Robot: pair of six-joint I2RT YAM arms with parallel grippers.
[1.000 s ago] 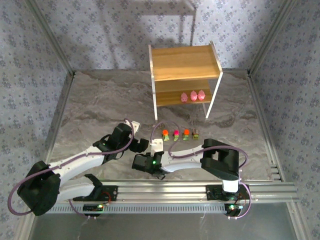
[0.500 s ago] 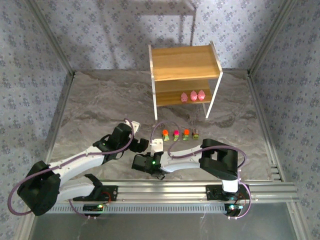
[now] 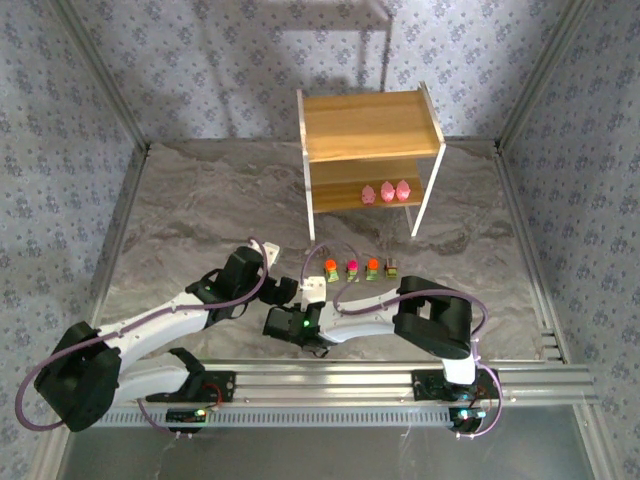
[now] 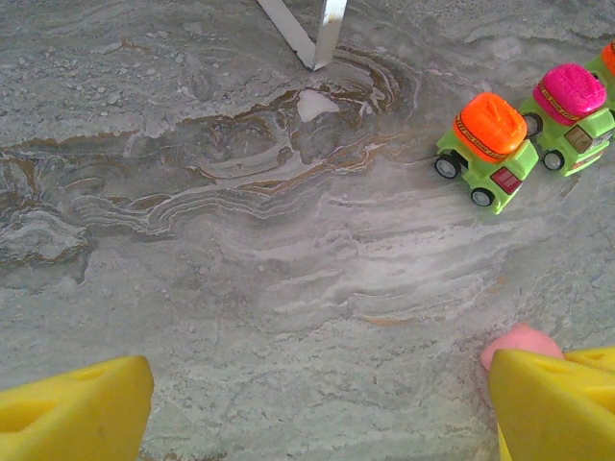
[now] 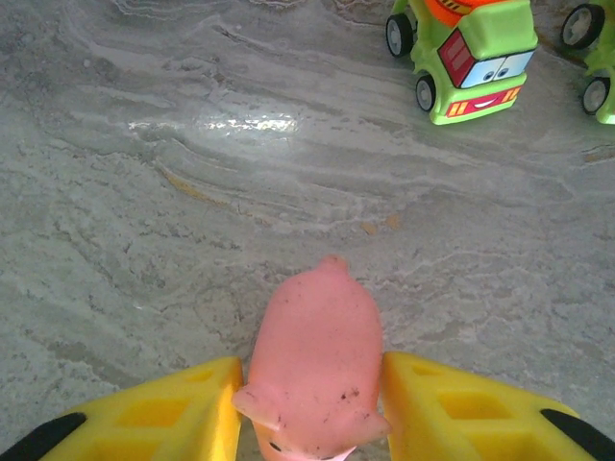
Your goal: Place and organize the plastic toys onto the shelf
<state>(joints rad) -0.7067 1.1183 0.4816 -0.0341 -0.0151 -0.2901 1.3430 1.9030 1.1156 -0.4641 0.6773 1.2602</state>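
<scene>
Mostly smooth, dark-flecked pink toy [image 5: 312,370].

The orange-topped car [image 5: 461,53] loses its roof to the right wrist view's top edge; a second car [image 5: 598,58] right of it is mostly cropped. Below it, the pink toy [image 5: 317,370] runs off the bottom edge.
</scene>
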